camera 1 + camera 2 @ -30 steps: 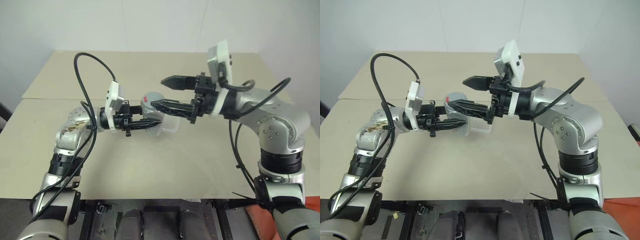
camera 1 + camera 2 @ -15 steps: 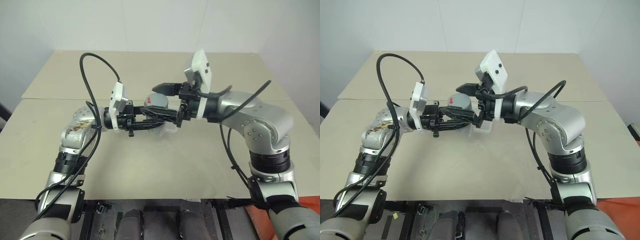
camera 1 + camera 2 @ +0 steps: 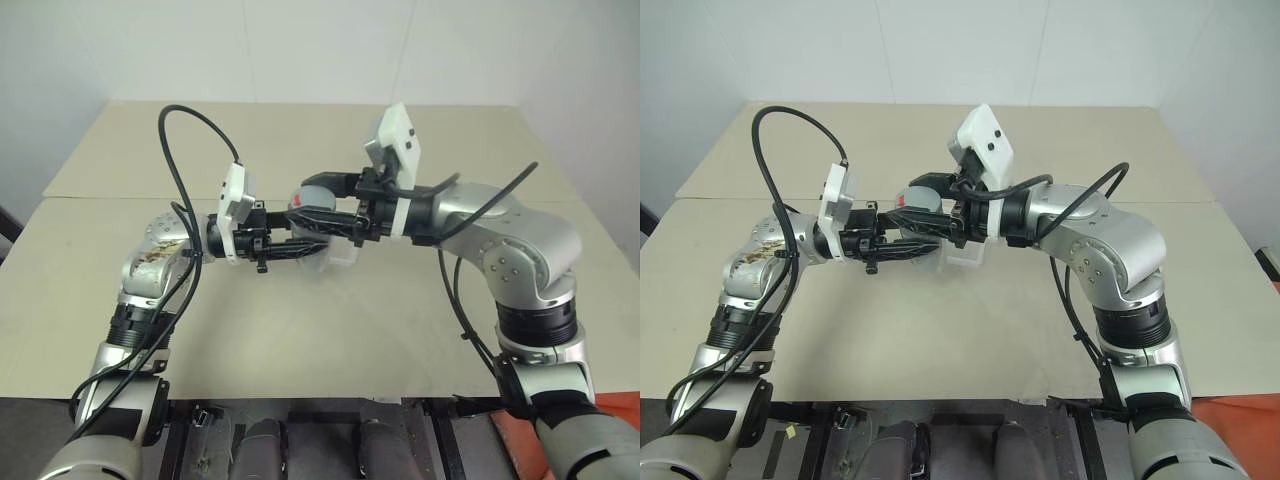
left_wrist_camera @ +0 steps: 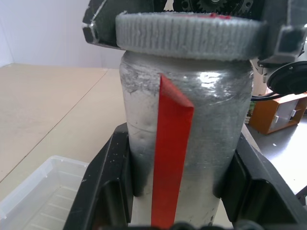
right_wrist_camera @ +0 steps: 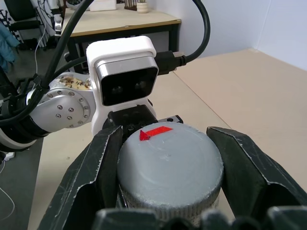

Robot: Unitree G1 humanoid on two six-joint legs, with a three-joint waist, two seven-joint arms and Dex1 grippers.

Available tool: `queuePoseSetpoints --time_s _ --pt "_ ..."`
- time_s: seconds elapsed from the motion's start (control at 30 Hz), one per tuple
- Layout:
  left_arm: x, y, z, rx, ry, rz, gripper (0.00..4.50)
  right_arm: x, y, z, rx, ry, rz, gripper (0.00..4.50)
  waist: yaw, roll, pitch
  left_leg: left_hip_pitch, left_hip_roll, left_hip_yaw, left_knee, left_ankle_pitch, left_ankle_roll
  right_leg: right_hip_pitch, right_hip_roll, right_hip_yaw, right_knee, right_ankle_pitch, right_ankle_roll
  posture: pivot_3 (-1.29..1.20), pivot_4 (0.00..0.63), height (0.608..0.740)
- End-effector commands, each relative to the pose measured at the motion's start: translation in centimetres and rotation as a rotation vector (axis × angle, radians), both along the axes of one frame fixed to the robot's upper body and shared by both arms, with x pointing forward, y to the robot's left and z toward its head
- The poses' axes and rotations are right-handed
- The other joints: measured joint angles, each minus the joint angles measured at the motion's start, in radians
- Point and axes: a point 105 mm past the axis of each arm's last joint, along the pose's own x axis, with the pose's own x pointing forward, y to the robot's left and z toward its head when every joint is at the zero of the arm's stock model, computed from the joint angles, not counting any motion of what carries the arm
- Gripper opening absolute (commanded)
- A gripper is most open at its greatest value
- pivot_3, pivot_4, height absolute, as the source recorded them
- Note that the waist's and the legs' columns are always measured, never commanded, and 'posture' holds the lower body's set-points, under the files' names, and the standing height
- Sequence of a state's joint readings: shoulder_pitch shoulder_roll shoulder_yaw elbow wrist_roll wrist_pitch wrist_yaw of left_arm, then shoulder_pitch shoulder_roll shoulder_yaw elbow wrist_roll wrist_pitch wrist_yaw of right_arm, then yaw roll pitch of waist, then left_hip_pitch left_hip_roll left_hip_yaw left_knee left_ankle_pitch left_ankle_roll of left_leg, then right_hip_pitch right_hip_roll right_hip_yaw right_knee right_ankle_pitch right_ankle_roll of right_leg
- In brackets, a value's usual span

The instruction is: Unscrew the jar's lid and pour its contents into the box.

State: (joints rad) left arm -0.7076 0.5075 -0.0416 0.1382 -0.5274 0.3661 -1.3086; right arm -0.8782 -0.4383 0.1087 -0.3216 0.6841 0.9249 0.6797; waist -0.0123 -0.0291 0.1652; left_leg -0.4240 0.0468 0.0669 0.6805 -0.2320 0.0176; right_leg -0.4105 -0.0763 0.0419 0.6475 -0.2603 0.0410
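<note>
Jar (image 4: 192, 139) looks light, rigid and slick; left gripper (image 4: 175, 191) clamps its body, right gripper (image 5: 168, 167) clenches the ribbed lid (image 5: 170, 165), the best hold for twisting.

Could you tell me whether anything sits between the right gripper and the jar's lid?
Nothing visible does. The right gripper is already closed on the lid, one finger on each side, while the left gripper holds the jar below it.
</note>
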Motion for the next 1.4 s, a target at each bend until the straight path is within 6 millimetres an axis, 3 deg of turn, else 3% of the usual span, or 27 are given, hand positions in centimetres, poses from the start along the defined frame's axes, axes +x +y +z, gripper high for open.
queuePoseSetpoints --time_s 0.03,0.27,0.53,0.63,0.7,0.83,1.03,1.23,1.4 --pt "-1.4 -0.1 0.6 0.009 -0.038 -0.114 1.94 -1.4 -0.4 0.7 0.004 -0.069 0.122 2.77 0.0 0.0 0.0 0.0 0.0 0.0 0.0 0.0 0.0 0.0 0.0 0.0 0.0 0.0 0.0 0.0 0.15 0.74" --pt "-3.4 -0.7 1.2 0.024 -0.031 -0.328 1.94 -4.6 -0.6 -0.6 -0.067 -0.067 0.529 2.77 0.0 0.0 0.0 0.0 0.0 0.001 0.0 0.0 0.0 0.0 0.0 0.0 0.0 0.0 0.0 0.0 0.15 0.74" --pt "-6.2 -1.8 1.3 0.054 -0.022 -0.512 1.94 -5.3 -1.0 -1.2 -0.104 -0.054 0.788 2.77 -0.002 0.0 0.0 0.0 0.001 -0.001 0.0 0.0 0.0 0.0 0.001 0.0 0.0 0.0 0.0 0.0 0.15 0.74" --pt "-6.2 -1.7 1.1 0.06 -0.027 -0.507 1.94 -4.8 -0.6 -1.1 -0.092 -0.065 0.767 2.77 -0.001 0.0 0.0 0.0 0.001 -0.002 0.0 0.0 0.0 0.0 0.001 0.0 0.001 0.0 0.0 0.0 0.15 0.74" --pt "-5.9 -1.5 0.9 0.059 -0.028 -0.486 1.94 -4.5 -0.6 -1.1 -0.078 -0.061 0.742 3.48 -0.001 0.0 0.0 0.0 0.001 -0.002 0.001 0.0 0.0 0.0 0.001 0.0 0.001 0.0 0.0 0.0 0.15 0.74" --pt "-5.8 -0.8 0.8 0.059 -0.022 -0.441 1.94 -4.2 -0.8 -0.4 -0.045 -0.074 0.68 4.45 0.0 0.0 0.0 0.0 0.001 -0.002 0.001 0.0 0.0 0.0 0.001 0.0 0.0 0.0 0.0 0.0 0.15 0.74" --pt "-5.1 0.9 0.4 0.045 -0.024 -0.287 1.94 -3.1 -1.7 -0.2 -0.006 -0.085 0.5 4.45 0.0 0.0 0.0 0.0 0.001 -0.003 0.001 0.0 0.0 0.0 0.001 0.0 0.0 0.0 0.0 0.0 0.15 0.74" --pt "-4.0 3.1 -0.3 0.015 -0.012 -0.046 1.94 -2.2 -4.0 0.3 0.088 -0.118 0.23 4.45 0.001 0.0 0.0 0.0 0.001 -0.004 0.001 0.0 0.0 0.0 0.0 0.0 0.001 0.0 0.0 0.0 0.15 0.74" --pt "-2.0 2.8 -1.1 0.03 -0.031 0.126 1.94 -2.7 -4.0 1.1 0.137 -0.126 0.125 4.45 0.001 0.0 0.0 0.0 0.001 -0.004 0.001 0.0 0.0 0.0 0.0 0.0 0.0 0.0 0.0 0.0 0.15 0.74"
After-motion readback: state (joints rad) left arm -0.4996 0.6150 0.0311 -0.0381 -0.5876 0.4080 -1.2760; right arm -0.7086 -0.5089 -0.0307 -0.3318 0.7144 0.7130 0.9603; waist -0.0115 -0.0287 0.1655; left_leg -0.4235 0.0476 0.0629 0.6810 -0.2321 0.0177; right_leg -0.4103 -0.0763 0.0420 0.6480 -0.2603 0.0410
